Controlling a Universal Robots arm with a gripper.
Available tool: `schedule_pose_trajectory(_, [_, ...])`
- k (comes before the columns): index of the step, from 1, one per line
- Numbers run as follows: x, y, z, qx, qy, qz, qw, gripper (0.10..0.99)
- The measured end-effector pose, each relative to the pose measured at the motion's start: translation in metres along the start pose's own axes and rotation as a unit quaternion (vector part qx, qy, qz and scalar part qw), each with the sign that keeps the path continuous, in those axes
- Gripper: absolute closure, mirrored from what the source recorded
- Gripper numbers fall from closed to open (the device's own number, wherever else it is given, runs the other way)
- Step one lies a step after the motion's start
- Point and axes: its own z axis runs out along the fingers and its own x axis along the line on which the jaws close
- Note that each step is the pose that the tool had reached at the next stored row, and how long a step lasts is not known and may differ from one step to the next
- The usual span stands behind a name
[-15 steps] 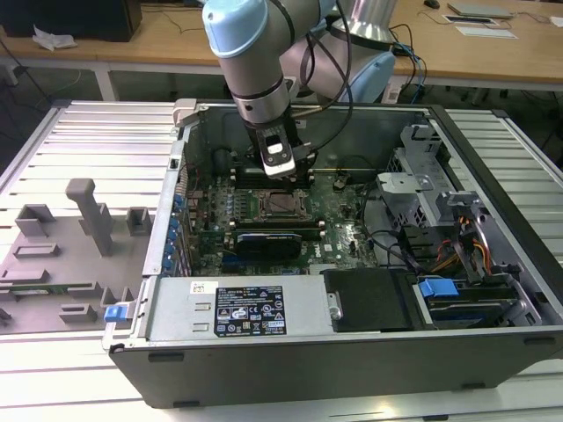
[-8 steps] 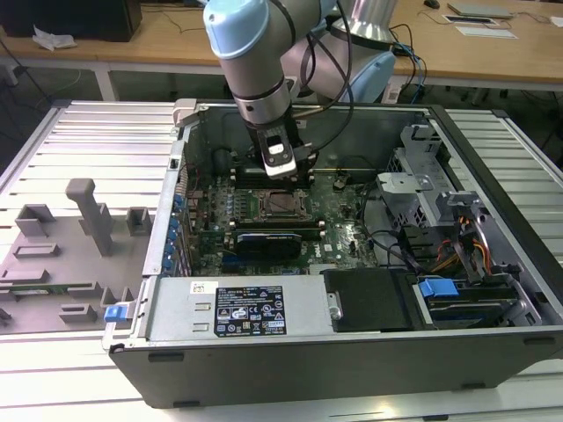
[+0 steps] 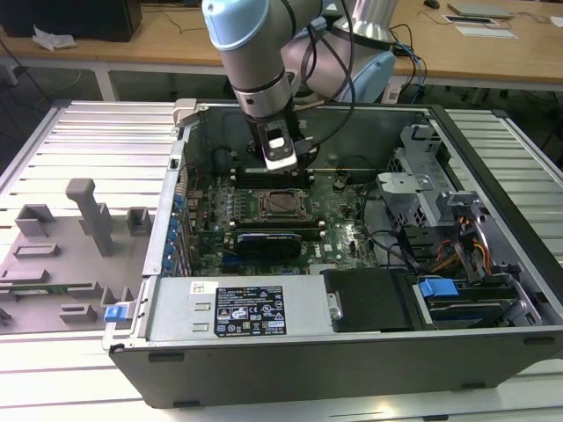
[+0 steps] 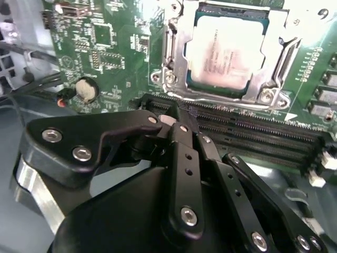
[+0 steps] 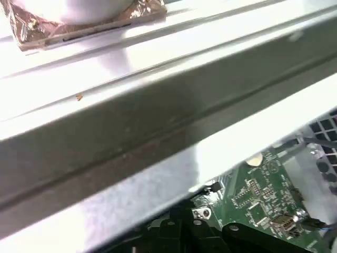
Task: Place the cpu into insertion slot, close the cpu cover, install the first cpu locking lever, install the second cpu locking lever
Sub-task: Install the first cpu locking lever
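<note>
I have the claw (image 4: 178,117) hanging inside the open computer case (image 3: 352,352), just above the memory slots (image 4: 253,134) and close beside the socket. In the second wrist view its fingers (image 4: 181,158) look drawn together with nothing between them, so I read it as closed and empty.

The cpu (image 4: 227,50) already sits in the insertion slot (image 4: 171,47), silver top up, and the cpu cover (image 4: 279,58) lies flat down around it, framing the chip. I cannot tell from here whether either locking lever is latched.

My judgement on handling: the chip is light, rigid and easily damaged, and its smooth metal lid offers little grip, so only its edges are fair to touch. The cover is thin, stiff sheet metal; I would press it on the frame, never on the chip. Any lever there would be springy wire, best pushed near its free end.

The exterior view gives me the whole arm (image 3: 255,53) over the motherboard (image 3: 211,220) and the table (image 3: 88,132) around the case. The first wrist view looks along the case wall (image 5: 158,132), with a corner of green board.
</note>
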Motion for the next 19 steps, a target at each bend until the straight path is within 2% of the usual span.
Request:
schedule_pose_trajectory(3, [-0.0023,0.0023,-0.0096,0.0001,0.0,0.0,1.0,0.98])
schedule_pose_trajectory(6, [-0.0062,0.0063,-0.0256,0.0001,0.0,0.0,1.0,0.98])
schedule_pose_trajectory(7, [-0.0068,0.0069,-0.028,0.0002,0.0,0.0,1.0,0.98])
schedule_pose_trajectory(11, [-0.0069,0.007,-0.0285,0.0001,0.0002,0.0,1.0,0.98])
schedule_pose_trajectory(12, [-0.0072,0.0071,-0.0282,0.0053,0.0112,0.001,0.9999,0.98])
schedule_pose_trajectory(14, [-0.0087,0.0078,-0.0275,0.0199,0.0442,0.006,0.9988,0.98])
schedule_pose_trajectory(15, [-0.0096,0.008,-0.0272,0.027,0.0588,0.008,0.9979,0.98])
schedule_pose_trajectory(16, [-0.0103,0.0082,-0.0268,0.0321,0.0691,0.009,0.997,0.98])
schedule_pose_trajectory(18, [-0.0103,0.0082,-0.0268,0.0325,0.0699,0.009,0.997,0.98])
schedule_pose_trajectory(19, [-0.0103,0.0082,-0.0268,0.0351,0.0704,0.009,0.9969,0.98])
